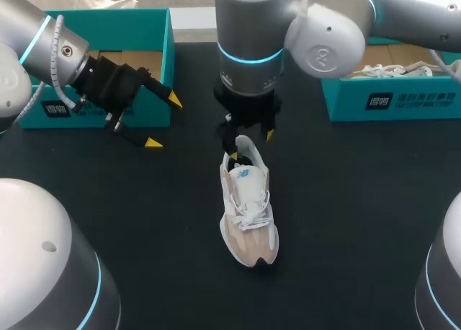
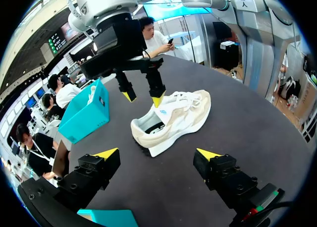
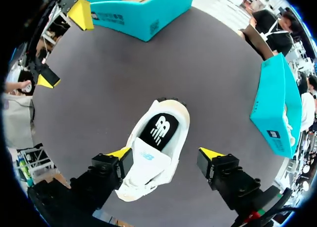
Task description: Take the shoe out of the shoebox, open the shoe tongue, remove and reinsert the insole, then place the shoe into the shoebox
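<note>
A white and beige sneaker (image 1: 248,213) lies on the black table with its toe toward the front edge. Its black insole (image 3: 159,130) shows inside the opening. My right gripper (image 1: 250,144) hangs open just over the heel end, one finger on each side of the collar (image 3: 165,153), holding nothing. In the left wrist view one of its yellow fingertips (image 2: 157,99) stands right at the shoe's (image 2: 173,118) collar. My left gripper (image 1: 163,121) is open to the left of the shoe and apart from it (image 2: 157,153), empty, in front of the teal shoebox (image 1: 108,63).
A second teal shoebox (image 1: 392,92) stands at the back right with another white shoe (image 1: 392,70) in it. Bare black table (image 1: 346,222) lies around the sneaker on both sides and toward the front.
</note>
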Tool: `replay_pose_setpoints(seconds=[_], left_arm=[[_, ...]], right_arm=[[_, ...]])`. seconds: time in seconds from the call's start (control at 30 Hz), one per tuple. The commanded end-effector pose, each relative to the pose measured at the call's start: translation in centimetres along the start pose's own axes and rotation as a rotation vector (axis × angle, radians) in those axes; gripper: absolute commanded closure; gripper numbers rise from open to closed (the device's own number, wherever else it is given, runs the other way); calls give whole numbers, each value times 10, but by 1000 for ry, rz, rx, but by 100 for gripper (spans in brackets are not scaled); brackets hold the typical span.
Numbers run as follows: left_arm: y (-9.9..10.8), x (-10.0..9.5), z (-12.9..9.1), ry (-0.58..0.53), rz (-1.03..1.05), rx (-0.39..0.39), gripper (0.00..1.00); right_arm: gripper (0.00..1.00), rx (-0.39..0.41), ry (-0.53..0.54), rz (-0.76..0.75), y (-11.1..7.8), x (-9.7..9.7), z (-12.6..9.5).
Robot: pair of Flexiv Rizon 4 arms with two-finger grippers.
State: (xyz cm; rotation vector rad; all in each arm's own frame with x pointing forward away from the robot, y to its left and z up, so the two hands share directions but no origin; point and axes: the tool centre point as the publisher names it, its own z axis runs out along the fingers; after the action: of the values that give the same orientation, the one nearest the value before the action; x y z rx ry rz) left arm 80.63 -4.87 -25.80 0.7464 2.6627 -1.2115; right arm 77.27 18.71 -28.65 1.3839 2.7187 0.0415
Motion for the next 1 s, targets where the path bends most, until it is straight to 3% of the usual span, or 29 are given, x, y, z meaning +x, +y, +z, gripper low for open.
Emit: replay_pose_setpoints(seconds=[0.03, 0.1, 0.13, 0.2, 0.27, 0.47, 0.73, 1.0], left_arm=[[0, 0, 0, 1, 0, -3, 0], [0, 0, 0, 1, 0, -3, 0], [0, 0, 0, 1, 0, -3, 0], [0, 0, 0, 1, 0, -3, 0], [0, 0, 0, 1, 0, -3, 0], [0, 0, 0, 1, 0, -3, 0], [0, 0, 0, 1, 0, -3, 0], [0, 0, 0, 1, 0, -3, 0]], right_arm=[[0, -18, 2, -78, 6, 8, 4], [0, 84, -66, -275, 12, 11, 9], [0, 104, -70, -295, 12, 10, 9], [0, 53, -100, -416, 15, 2, 8], [0, 98, -160, -523, 19, -4, 8], [0, 65, -187, -690, 28, -22, 20], [0, -24, -185, -746, 36, -32, 37], [0, -39, -178, -785, 47, -35, 56]])
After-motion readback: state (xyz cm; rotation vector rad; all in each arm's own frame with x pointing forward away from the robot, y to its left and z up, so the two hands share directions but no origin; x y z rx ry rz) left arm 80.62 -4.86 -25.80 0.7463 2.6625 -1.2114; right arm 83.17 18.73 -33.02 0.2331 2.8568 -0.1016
